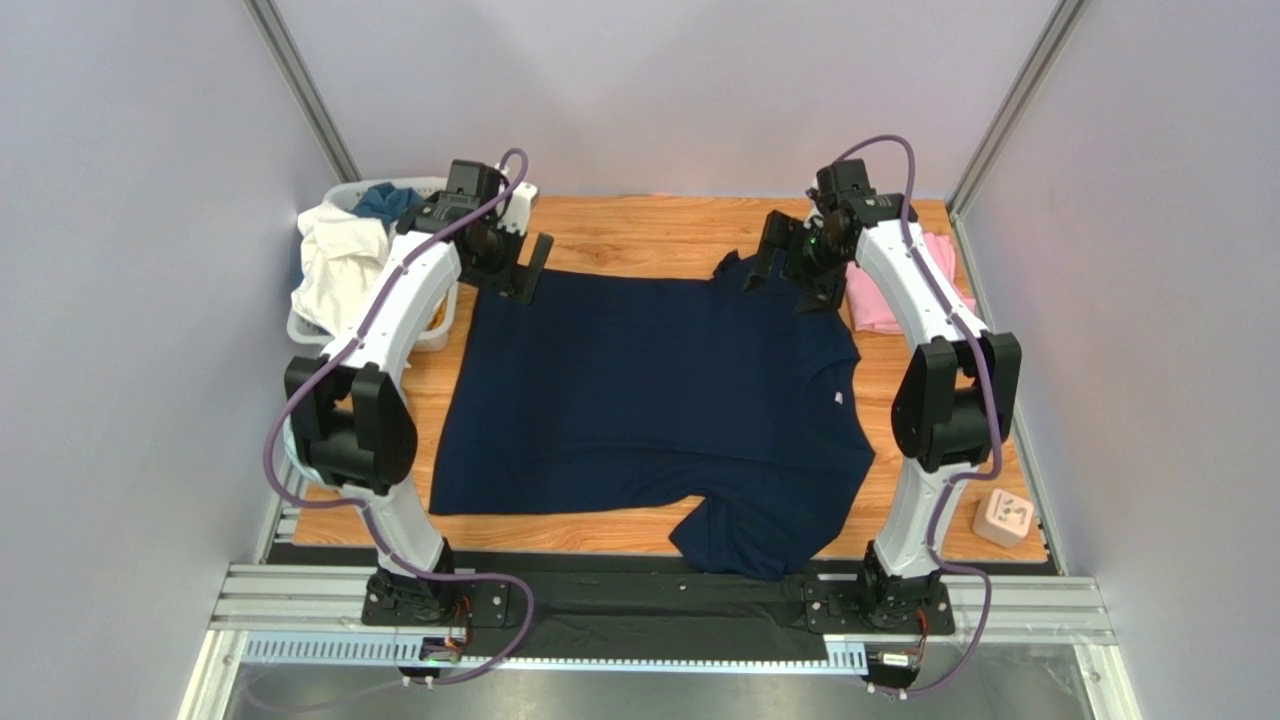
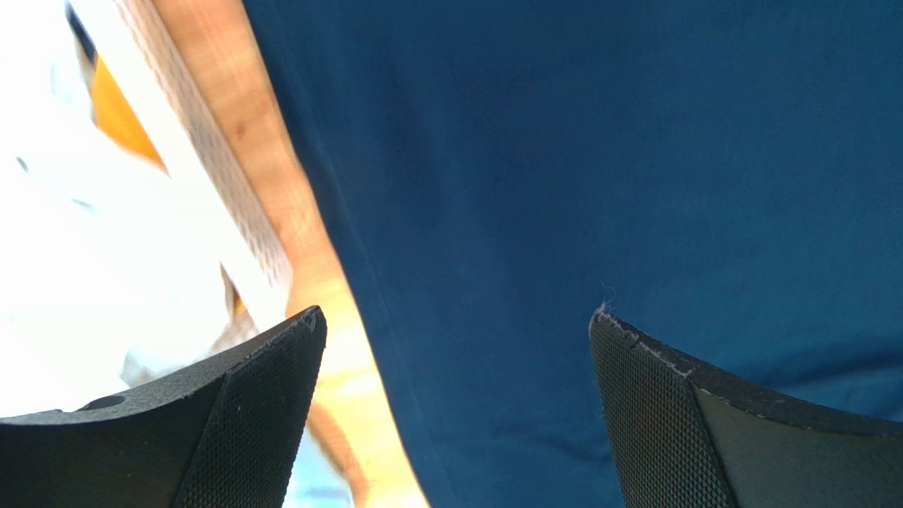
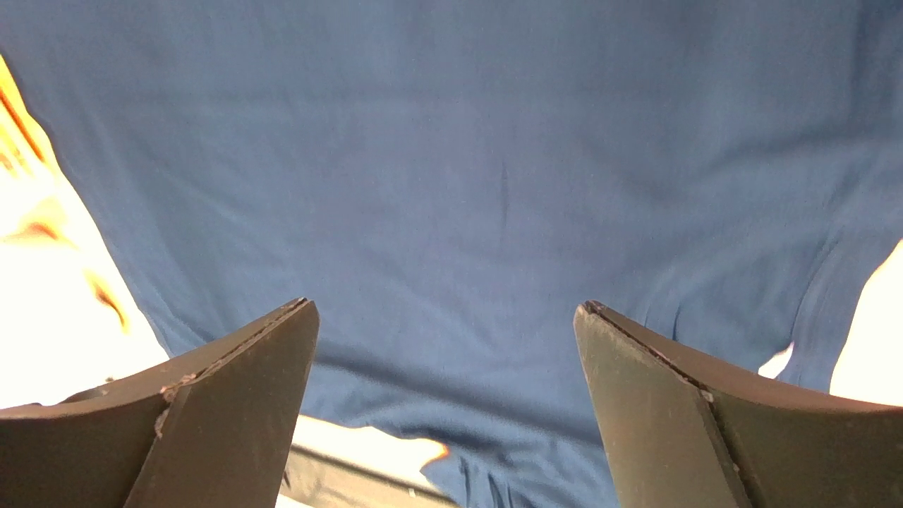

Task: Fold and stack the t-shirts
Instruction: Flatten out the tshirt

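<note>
Navy t-shirt point(image 1: 646, 405): spread flat mid-table point(image 1: 631, 225), unfolded; pink t-shirt point(image 1: 876, 300): compact at far right edge, seemingly folded; left gripper point(image 2: 456, 323) and right gripper point(image 3: 445, 307): fully spread, empty, above the navy's far edge; fold and stacking outstanding.

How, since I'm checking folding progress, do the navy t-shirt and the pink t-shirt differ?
Colour: the navy t-shirt is dark, the pink t-shirt pale.
Pose: the navy t-shirt lies spread open; the pink t-shirt sits compact at the far right.
Size: the navy t-shirt covers much of the table; the pink t-shirt shows a small patch.
Both rest on it.
</note>
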### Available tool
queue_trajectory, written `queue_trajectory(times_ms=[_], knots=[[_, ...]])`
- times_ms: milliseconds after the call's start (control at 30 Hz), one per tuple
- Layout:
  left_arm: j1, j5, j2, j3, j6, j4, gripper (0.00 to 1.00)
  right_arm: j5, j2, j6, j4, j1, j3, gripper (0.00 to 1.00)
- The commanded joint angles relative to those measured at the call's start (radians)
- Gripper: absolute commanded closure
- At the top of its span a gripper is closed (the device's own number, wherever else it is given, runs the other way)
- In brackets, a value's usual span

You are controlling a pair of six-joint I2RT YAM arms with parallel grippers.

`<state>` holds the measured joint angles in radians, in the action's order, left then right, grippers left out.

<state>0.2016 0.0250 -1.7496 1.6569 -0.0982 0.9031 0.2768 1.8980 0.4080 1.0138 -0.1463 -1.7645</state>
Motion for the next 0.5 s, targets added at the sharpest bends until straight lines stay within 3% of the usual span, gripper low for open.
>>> queue_trajectory(times_ms=[0,267,467], knots=[[-0.005,-0.005,-0.137,0.168,0.06,0.006,0.0,0.016,0.113,-0.017,-0.009,0.047,-0.134,0.0],[-0.017,-0.1,-0.404,0.449,0.064,0.017,0.03,-0.054,0.351,-0.081,-0.009,0.105,-0.441,0.02],[-0.079,0.056,-0.556,0.613,0.138,0.027,0.04,-0.044,0.401,-0.089,-0.199,0.129,-0.46,0.06]])
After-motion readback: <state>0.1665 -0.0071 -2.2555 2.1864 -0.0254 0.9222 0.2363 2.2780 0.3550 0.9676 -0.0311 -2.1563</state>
